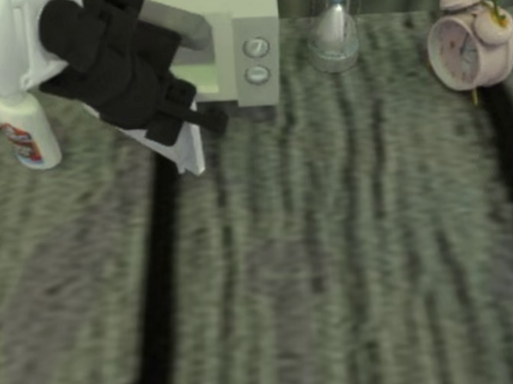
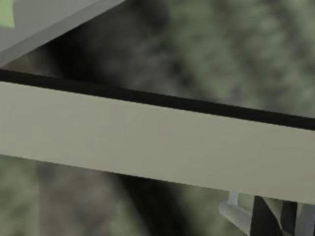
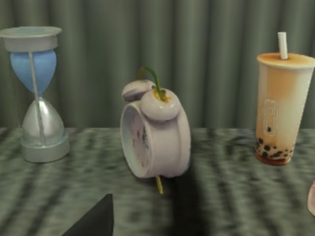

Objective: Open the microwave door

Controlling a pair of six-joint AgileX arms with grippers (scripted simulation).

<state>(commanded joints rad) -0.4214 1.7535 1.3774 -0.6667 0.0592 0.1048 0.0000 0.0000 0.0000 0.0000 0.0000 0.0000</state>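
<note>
The microwave (image 1: pixel 231 38) stands at the tabletop's (image 1: pixel 329 266) far left. Its door (image 1: pixel 190 148) is swung partly open, the left jaws (image 1: pixel 210 120) at its edge, grip state unclear. Pushing off-arc could drag the microwave or slip free.

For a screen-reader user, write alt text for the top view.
The left gripper, on a black arm reaching in from the top left, is at the microwave door, which is swung open from the off-white microwave with two grey knobs. On the striped grey table also stand a white bottle, an hourglass and a pink alarm clock; the right arm is out of view.
</note>
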